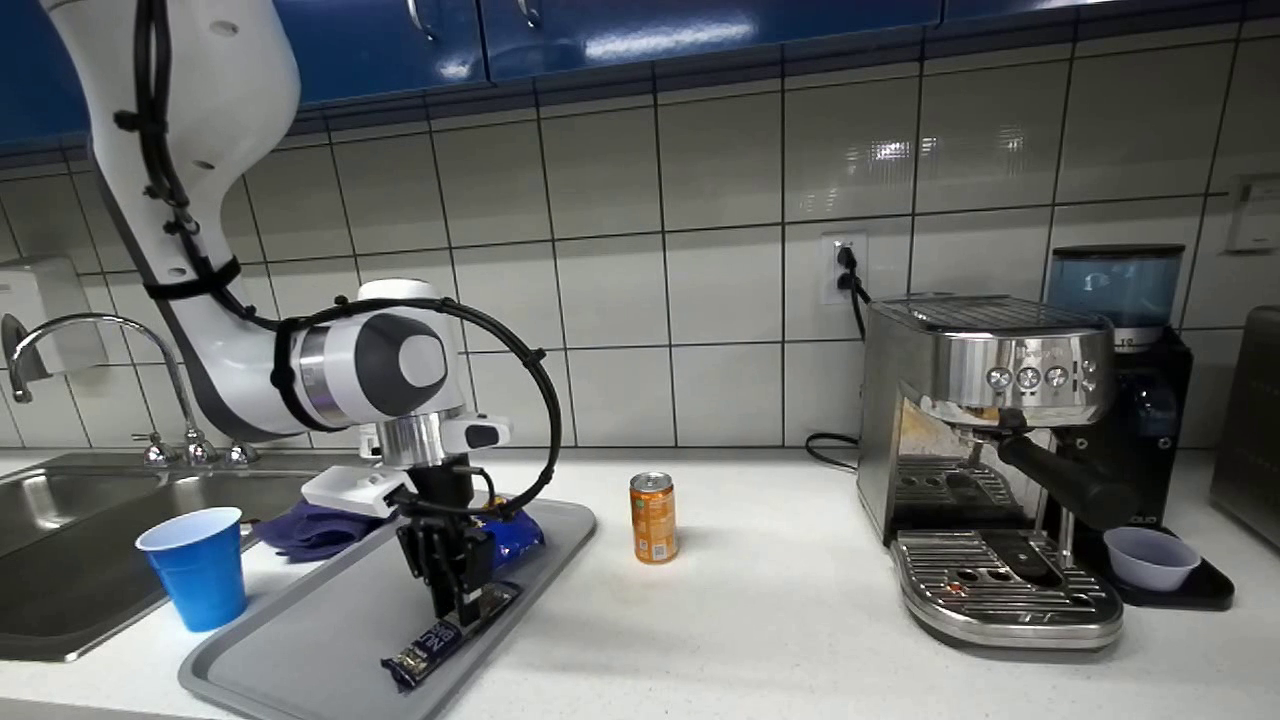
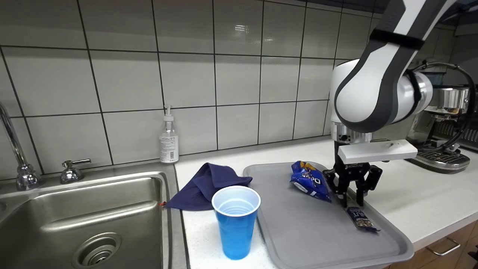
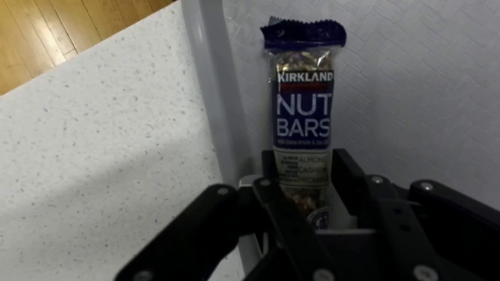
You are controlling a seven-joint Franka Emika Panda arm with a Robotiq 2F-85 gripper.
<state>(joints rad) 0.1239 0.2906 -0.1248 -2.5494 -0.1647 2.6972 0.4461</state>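
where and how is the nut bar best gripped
Probably across its middle, coming from straight above. The nut bar is long and narrow and lies flat, label up, on the tray, so a pinch across its short width seems best. The gripper points down there, its fingers along the two long sides.

Wrapped nut bar (image 3: 304,111) on tray (image 2: 308,229)
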